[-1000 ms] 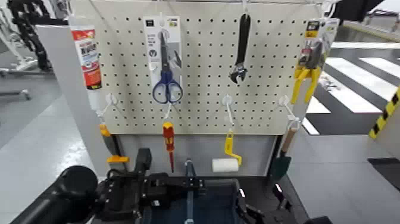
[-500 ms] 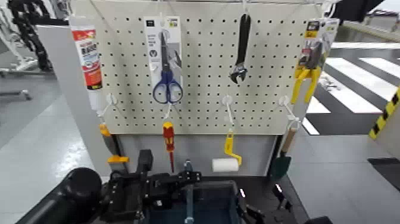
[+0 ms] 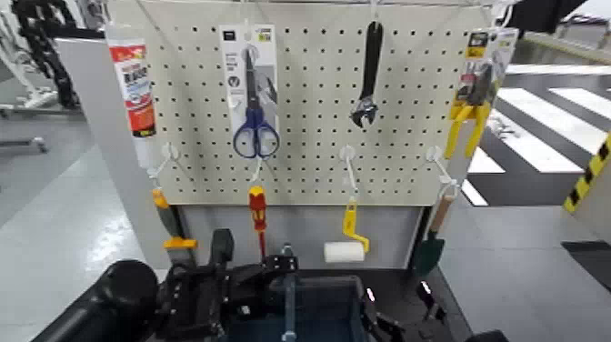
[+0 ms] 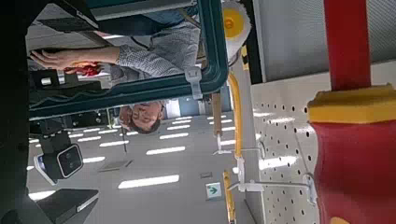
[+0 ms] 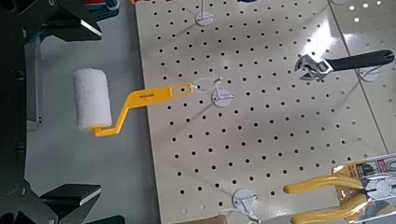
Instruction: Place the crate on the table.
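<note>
The crate (image 3: 329, 311) sits low in the head view, on the black table (image 3: 400, 282) as far as can be seen, just in front of the pegboard (image 3: 309, 173); its near end is cut off, so whether the whole base lies flat cannot be told. The left gripper (image 3: 284, 280) is at the crate's upright handle bar (image 3: 289, 309), its jaws spread and pinching nothing, while the right gripper (image 5: 100, 112) waits over the table on the crate's right side, also standing wide. The step in hand looks like letting go and backing the left arm off. To do it well, clear the bar with both jaws before any sideways move, draw back slowly along the line of the gripper, and only then lift or swing away; a knuckle catching the bar or rim could drag or tip the crate. The forearm wants to keep off the hanging screwdriver (image 3: 258, 211) and the paint roller (image 3: 344, 252) beyond the crate. The crate looks upright, its open top facing up and its far rim (image 3: 332, 278) roughly parallel to the pegboard's lower edge. The handle bar runs away from the robot toward the board; the long axis probably follows it, though the hidden near end leaves that unsure.
</note>
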Controlling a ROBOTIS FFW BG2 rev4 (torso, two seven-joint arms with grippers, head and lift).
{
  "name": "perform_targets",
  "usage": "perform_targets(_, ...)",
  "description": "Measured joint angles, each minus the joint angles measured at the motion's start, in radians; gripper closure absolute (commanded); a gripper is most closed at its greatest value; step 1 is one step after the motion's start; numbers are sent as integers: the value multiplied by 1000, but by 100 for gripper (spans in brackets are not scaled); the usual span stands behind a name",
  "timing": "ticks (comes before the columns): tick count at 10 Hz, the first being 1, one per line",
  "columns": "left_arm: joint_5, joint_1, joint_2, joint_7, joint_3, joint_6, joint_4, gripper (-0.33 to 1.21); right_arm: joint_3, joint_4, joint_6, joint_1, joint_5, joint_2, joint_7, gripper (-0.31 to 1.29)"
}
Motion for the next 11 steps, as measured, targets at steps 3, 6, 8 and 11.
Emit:
perform_targets(3, -2, 15, -3, 6, 16, -6, 1, 4, -2, 0, 1, 1, 0, 0, 0, 15)
perform_targets(6, -28, 113, -12, 195, 145, -20, -122, 6, -4, -2, 4, 4, 0, 0, -1, 15)
perform_targets(8, -49, 232, -35, 338, 270, -79, -289, 13, -6, -3, 5, 7, -3, 1, -1, 15)
perform_targets(11, -187, 379, -66, 421, 375, -197, -505, 13, -9, -5, 5, 9, -5, 0, -1, 15)
